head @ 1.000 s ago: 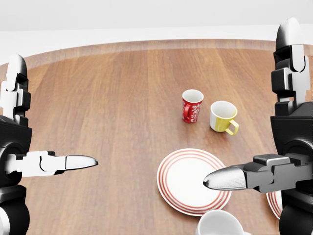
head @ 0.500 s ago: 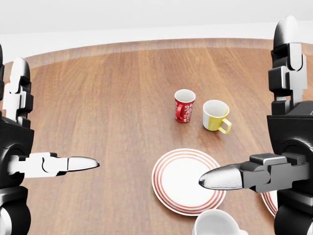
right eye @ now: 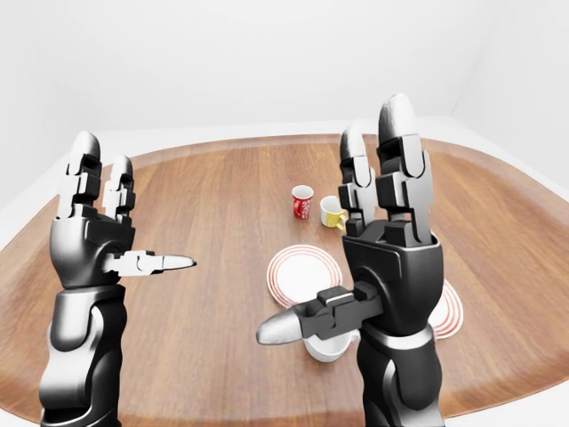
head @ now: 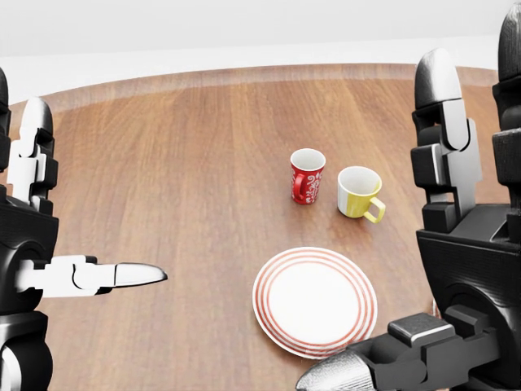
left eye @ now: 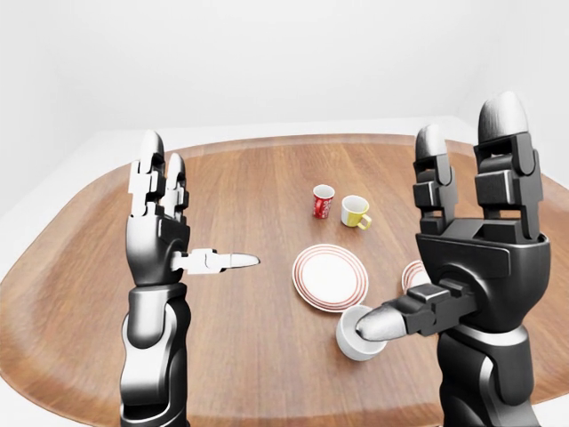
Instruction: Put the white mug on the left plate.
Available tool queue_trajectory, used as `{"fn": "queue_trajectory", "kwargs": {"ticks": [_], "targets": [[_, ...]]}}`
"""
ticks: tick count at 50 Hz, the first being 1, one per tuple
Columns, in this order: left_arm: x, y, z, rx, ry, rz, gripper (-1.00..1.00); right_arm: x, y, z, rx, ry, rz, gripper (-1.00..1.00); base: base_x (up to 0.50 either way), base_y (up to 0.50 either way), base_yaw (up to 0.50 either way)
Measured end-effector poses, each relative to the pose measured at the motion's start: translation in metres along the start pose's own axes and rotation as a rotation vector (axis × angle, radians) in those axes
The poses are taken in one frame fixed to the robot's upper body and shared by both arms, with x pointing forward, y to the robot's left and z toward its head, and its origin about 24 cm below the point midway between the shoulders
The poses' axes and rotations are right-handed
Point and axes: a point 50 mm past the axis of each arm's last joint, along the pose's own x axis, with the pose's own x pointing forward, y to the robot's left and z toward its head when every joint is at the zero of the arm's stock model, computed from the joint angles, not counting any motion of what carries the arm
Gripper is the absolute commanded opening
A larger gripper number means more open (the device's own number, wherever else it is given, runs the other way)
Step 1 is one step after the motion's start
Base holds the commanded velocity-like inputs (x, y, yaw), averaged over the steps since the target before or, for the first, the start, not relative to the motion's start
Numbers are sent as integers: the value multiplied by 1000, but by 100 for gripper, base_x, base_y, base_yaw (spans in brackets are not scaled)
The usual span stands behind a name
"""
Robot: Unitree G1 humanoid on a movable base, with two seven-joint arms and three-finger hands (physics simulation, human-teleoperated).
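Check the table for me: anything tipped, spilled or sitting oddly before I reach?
Nothing stands out. The white mug, red mug and yellow mug stand upright, the left plate lies flat and bare, and both hands are open above the table.

white mug [left eye: 359, 333] below left plate [left eye: 330, 277], two cups [left eye: 340, 206] above

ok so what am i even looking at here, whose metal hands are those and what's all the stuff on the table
These are simulator renders from three cameras on a humanoid robot's head, looking out over its own arms. The left hand and right hand are raised with fingers spread; neither holds anything. On the wooden table stand a red patterned mug, a yellow and white mug and a red-rimmed left plate. A second plate peeks out behind the right hand. The white mug stands just below the left plate in the left-eye view, partly hidden by the right thumb.
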Motion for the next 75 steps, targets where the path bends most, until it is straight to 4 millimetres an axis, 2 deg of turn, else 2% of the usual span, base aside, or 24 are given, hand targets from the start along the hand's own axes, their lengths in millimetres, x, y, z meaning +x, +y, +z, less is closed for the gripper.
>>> {"fn": "queue_trajectory", "kwargs": {"ticks": [24,44,75], "targets": [[1,1,0,0,-2,3,99,-24,2,0,-76,113,70,100,0,0,0],[0,0,-3,1,12,0,99,-32,-2,1,-161,161,107,100,0,0,0],[-1,0,-4,2,16,0,99,-52,10,-20,-285,374,274,100,0,0,0]]}}
